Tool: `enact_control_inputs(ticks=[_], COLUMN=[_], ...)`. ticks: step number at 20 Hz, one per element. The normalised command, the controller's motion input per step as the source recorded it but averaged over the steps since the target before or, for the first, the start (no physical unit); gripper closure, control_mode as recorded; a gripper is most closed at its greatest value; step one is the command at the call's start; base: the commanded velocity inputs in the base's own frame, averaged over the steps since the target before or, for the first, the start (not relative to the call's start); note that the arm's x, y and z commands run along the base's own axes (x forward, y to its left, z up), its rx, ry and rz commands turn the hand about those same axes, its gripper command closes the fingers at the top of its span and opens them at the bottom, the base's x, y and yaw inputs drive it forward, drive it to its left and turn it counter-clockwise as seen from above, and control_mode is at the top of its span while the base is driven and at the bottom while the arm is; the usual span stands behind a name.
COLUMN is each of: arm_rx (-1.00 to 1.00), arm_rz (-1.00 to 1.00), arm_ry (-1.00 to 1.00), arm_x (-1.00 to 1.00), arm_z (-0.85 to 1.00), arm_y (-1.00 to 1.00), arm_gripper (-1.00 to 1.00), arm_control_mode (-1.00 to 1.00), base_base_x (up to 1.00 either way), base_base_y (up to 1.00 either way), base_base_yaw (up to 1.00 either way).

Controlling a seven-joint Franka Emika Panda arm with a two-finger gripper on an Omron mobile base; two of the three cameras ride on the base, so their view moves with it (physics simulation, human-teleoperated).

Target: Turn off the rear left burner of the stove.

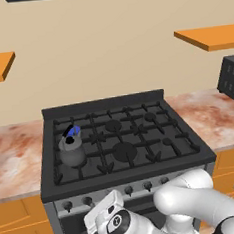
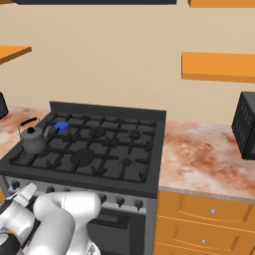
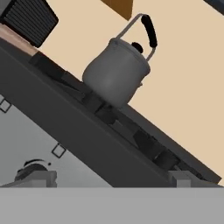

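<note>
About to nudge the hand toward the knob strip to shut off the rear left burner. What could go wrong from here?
1. Several alike knobs line the stove's front strip; the hand sits low by the left ones, so it might grab the wrong one.
2. Blue flame shows at the rear left burner, just behind the kettle; a wrong turn may leave it burning.

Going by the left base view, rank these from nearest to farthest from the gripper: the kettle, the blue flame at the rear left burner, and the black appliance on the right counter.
The gripper sits low before the stove's knob strip.
1. Kettle, front left grate.
2. Blue flame at the rear left burner, just behind the kettle.
3. Black appliance, far right counter.
</note>
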Motion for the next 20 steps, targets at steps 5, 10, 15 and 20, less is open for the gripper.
enact_control_inputs(ticks=[5,10,15,20], arm_rx=[0.0,0.0,0.01,0.01], arm_rz=[0.0,0.0,0.0,0.0], arm_ry=[-0.07,-0.06,-0.02,0.0], arm_x=[0.0,-0.01,0.0,0.0], arm_z=[-0.25,-0.1,-0.13,-0.11], arm_y=[0.2,0.24,0.12,-0.04], arm_gripper=[-1.0,-1.0,-1.0,-1.0], arm_control_mode=[-1.0,-1.0,-1.0,-1.0], base_base_x=[0.0,0.0,0.0,0.0], base_base_y=[0.0,0.0,0.0,0.0], base_base_yaw=[0.0,0.0,0.0,0.0])
